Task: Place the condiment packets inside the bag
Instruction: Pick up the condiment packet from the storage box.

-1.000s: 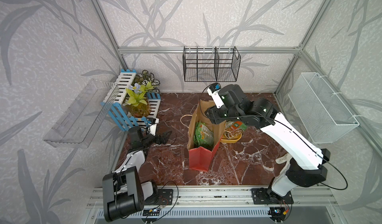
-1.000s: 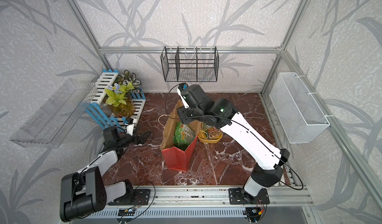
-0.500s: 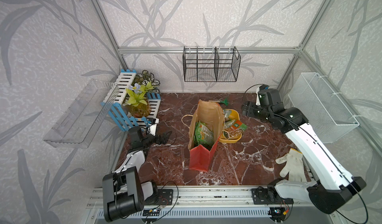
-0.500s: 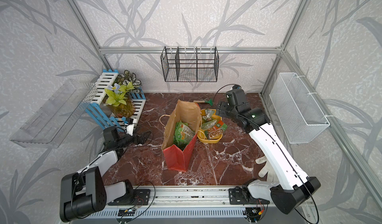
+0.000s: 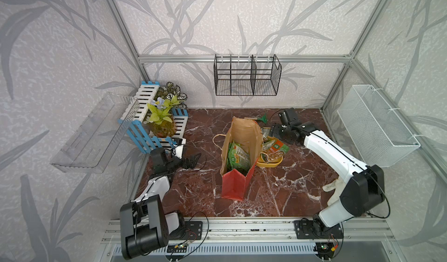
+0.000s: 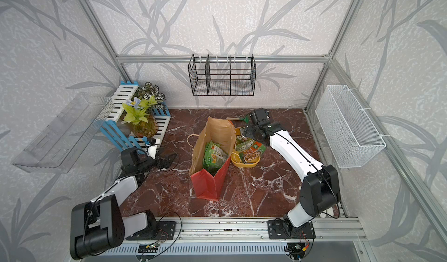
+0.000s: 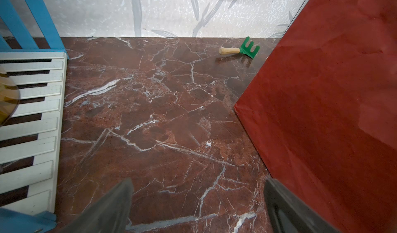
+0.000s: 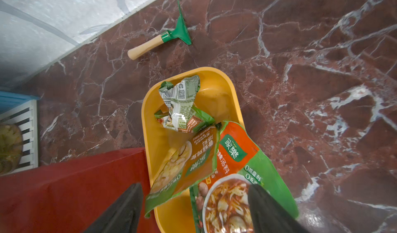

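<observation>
The red bag [image 5: 235, 185] stands upright and open on the marble table [image 5: 193, 195]. One green packet [image 5: 238, 155] is already inside the bag. Three more condiment packets [image 8: 189, 158] lie in the yellow tub [image 8: 217, 70], just beside the bag on its right. The right gripper [image 8: 193, 210] hovers above this tub, its jaws wide apart and holding nothing. The left gripper [image 7: 196, 208] is to the left of the bag, near it, also spread open and empty.
</observation>
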Available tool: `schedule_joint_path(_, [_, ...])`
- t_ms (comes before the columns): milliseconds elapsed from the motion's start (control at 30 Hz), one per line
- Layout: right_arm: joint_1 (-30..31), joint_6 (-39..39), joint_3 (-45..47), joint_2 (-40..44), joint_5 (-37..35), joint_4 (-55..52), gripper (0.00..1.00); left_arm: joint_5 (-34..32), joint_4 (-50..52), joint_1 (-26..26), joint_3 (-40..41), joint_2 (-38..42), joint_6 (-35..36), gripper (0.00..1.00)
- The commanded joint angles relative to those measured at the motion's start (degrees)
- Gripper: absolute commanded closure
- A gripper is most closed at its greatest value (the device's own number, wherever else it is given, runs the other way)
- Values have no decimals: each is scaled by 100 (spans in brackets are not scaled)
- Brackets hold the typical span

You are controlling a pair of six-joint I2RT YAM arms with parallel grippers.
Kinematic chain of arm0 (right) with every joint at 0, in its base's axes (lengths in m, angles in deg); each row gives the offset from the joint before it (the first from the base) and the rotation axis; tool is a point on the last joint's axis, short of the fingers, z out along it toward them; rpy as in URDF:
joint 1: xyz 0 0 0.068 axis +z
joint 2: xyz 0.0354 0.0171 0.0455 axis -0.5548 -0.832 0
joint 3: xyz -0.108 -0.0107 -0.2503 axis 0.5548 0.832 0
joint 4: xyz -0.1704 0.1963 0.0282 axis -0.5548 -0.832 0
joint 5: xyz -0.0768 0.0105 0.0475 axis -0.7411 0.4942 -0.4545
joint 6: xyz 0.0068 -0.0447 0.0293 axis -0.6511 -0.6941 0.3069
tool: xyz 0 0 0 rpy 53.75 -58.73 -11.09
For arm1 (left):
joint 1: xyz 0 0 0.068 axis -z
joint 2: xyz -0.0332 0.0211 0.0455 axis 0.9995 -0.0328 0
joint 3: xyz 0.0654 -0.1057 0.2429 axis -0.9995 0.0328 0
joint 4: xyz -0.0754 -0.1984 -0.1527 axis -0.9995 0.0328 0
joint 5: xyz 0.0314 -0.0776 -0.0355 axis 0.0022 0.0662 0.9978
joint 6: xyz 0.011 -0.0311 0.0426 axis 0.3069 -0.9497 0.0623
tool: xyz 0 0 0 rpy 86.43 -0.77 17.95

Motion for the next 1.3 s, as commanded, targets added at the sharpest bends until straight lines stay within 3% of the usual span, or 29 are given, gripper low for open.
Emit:
schedule_joint_path(0, [-29, 568, -249, -375, 25, 46, 19, 116, -6, -15, -1, 30, 68, 0])
schedule_joint_path(233, [-24, 1144, -110, -857, 114, 370, 22, 103, -33, -20, 1, 17, 51, 0])
schedule_joint_path(400, [-28, 1188, -236, -1082, 137, 534, 33, 112, -30, -24, -1, 21, 68, 0])
schedule_joint_path(600, [-28, 1241, -318, -1305, 150, 662, 60, 120, -6, -18, 12, 47, 85, 0])
schedule_joint_path(767, [-27, 1164, -275, -1069, 115, 685, 92, 126, -6, -16, 11, 47, 94, 0])
schedule_joint_path(833, [-28, 1105, -235, -860, 45, 661, 99, 127, -7, -19, 10, 46, 95, 0])
schedule_joint_path(1267, [-24, 389, 35, 1222, -102, 423, 100, 133, 3, -17, 8, 48, 95, 0])
